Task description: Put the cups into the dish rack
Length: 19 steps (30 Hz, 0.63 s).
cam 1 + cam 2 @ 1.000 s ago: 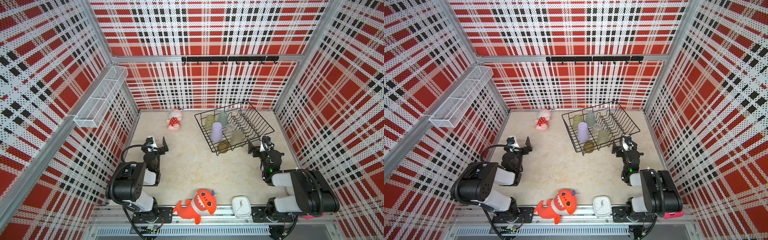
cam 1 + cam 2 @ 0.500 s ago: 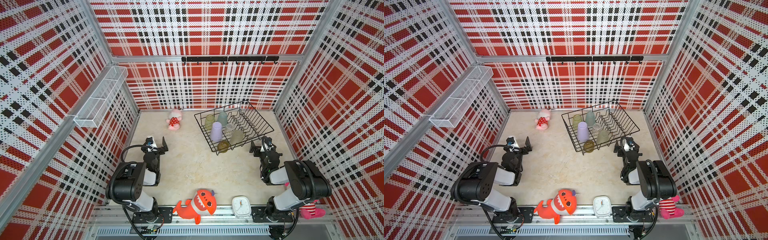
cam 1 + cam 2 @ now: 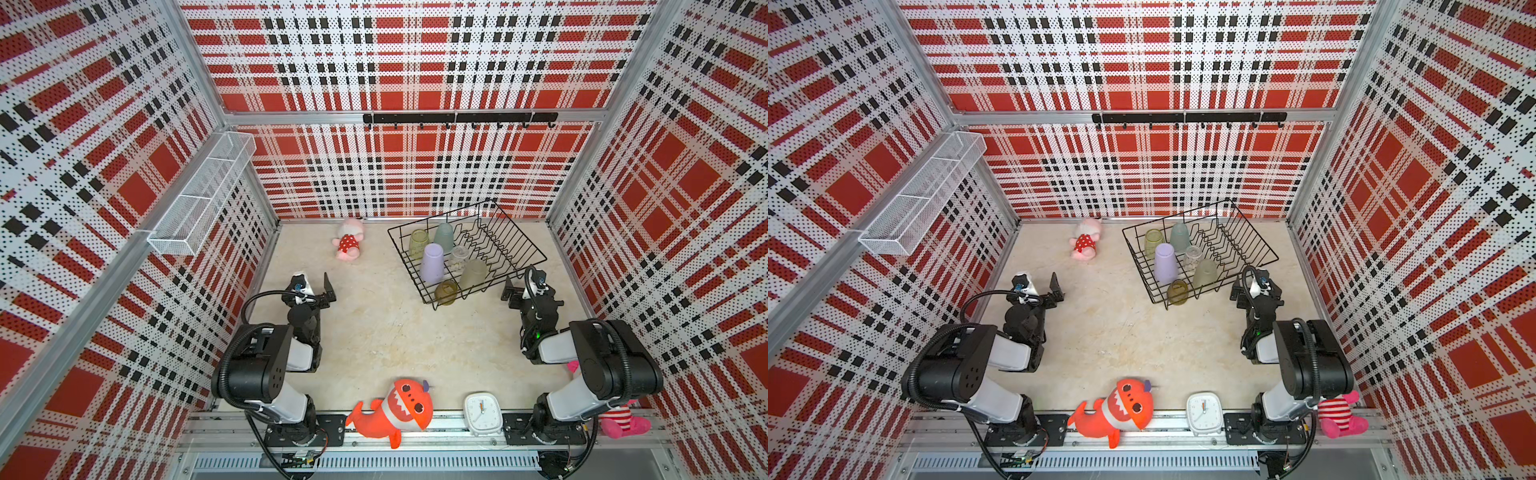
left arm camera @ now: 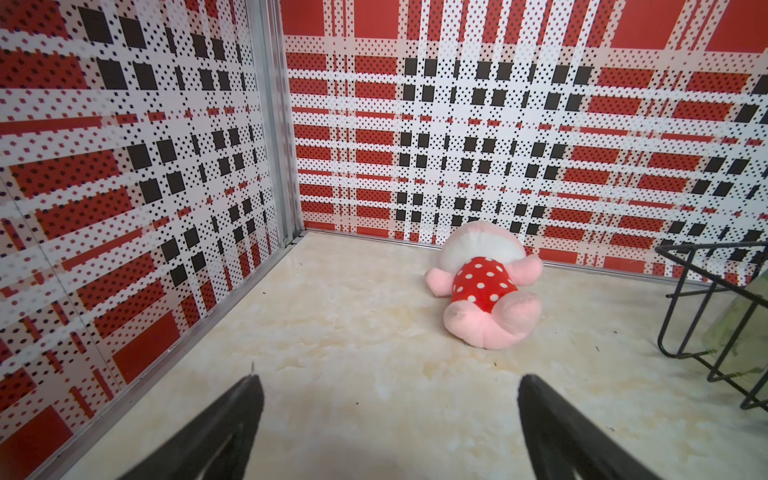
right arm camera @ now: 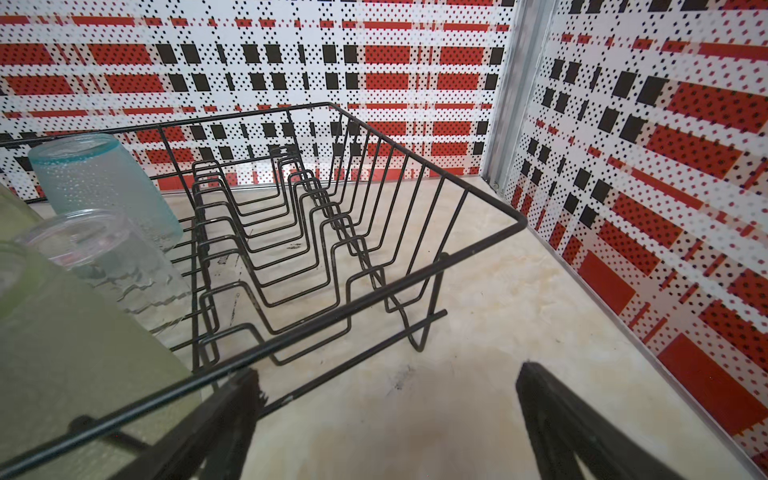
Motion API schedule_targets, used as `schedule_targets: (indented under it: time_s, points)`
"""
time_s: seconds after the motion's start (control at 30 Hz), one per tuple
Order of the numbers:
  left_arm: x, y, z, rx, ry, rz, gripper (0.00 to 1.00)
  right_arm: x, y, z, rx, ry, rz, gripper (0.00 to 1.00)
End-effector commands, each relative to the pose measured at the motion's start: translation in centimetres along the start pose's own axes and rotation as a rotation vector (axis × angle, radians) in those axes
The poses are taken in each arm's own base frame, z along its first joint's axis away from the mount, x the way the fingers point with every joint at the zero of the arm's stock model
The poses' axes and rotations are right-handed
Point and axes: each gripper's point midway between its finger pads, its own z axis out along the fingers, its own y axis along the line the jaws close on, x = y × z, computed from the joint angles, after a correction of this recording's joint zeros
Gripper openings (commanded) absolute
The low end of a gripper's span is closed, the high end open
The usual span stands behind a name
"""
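The dish rack [image 3: 519,229], at the far right of the tabletop [image 3: 395,332], holds the lilac cup [image 3: 432,257], teal cup [image 3: 444,237], green cup [image 3: 417,243], clear cup [image 3: 458,257], frosted cup [image 3: 473,274] and amber cup [image 3: 446,292], all beside its divider prongs. Left gripper [image 4: 388,380]: jaws spread, empty, facing the pink plush [image 4: 486,291]. Right gripper [image 5: 388,370]: jaws spread, empty, just beside the rack's near rim

light: bright, even | shadows: soft | edges: wide-angle bowing | wrist foreground: blurred
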Motion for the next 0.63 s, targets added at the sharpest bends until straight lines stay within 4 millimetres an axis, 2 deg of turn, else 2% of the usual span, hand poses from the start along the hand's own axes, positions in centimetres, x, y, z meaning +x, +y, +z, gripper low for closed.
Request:
schedule_targets:
  time_s: [0.0, 0.6]
  points:
    - [-0.48, 0.13, -0.26, -0.009, -0.026, 0.009, 0.98, -0.76, 0.31, 0.27, -0.005, -0.022, 0.001, 1.00]
    - [-0.34, 0.19, 0.10, 0.005, -0.015, -0.003, 0.98, -0.75, 0.30, 0.26, -0.005, -0.021, 0.000, 1.00]
